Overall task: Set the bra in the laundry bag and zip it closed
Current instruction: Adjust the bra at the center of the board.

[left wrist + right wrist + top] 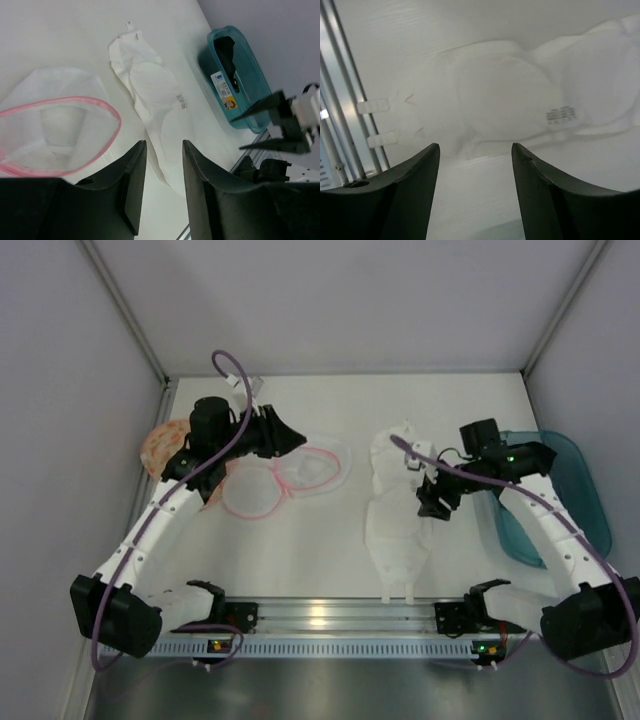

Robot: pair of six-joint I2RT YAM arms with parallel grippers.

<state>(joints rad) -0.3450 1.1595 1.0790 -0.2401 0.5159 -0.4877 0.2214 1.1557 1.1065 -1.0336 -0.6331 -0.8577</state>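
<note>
The left gripper (pixel 164 146) is hovering with its fingers a little apart and nothing between them. A white pouch (pixel 55 125) with a pink rim is lying open just beside it on the counter (pixel 60 35). A speckled orange item (pixel 160 445) is lying to this gripper's left, mostly hidden by the arm. The right gripper (pixel 476 147) is hanging wide apart above a white garment (pixel 520 100). A black item (pixel 226 49) is sitting to its right in a teal tub (pixel 212 70) and is hard to make out.

Left arm (pixel 150 525), right arm (pixel 545 530): white link shells, black joint housings, black base motors. Purple cable (pixel 232 368) loops along each. Green LED (pixel 511 453) on right wrist. Left gripper (pixel 164 142) all black; fingers (pixel 131 185) matte, smooth, wedge-shaped. Right gripper (pixel 475 145) same.
</note>
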